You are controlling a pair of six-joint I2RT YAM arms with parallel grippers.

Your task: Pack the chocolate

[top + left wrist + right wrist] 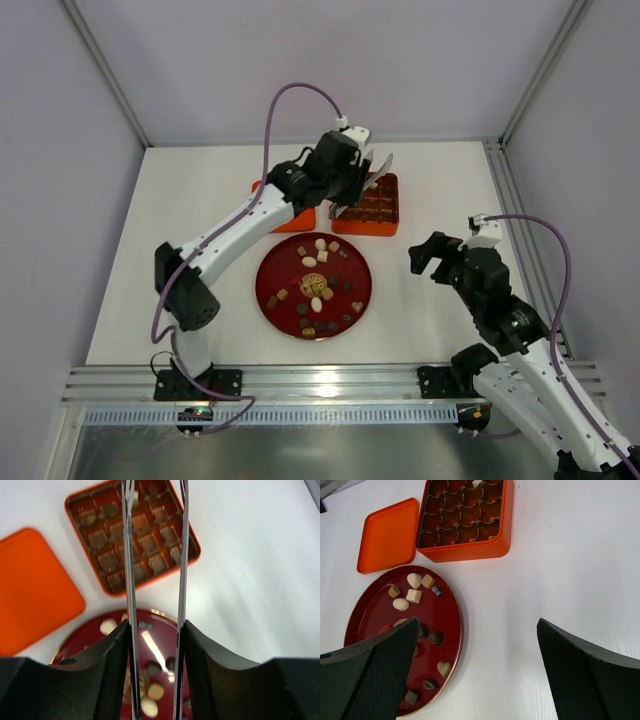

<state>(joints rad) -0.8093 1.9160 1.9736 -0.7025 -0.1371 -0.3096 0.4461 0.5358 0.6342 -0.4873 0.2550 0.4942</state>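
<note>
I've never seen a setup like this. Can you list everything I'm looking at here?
white table: one, white, under everything.
square orange box with brown grid insert: one, orange and brown, far side of the table; most cells empty.
flat orange lid: one, orange, lying beside the box.
round dark-red plate: one, dark red, just nearer than the box.
bite-size chocolates: roughly twenty, dark brown, tan and cream-white, loose on the plate; at least one cream piece sits in a box cell.
thin metal tongs: one pair, silver, held over the box.
left gripper: one, black, shut on the tongs.
right gripper: one, black, wide open and empty, right of the plate.
</note>
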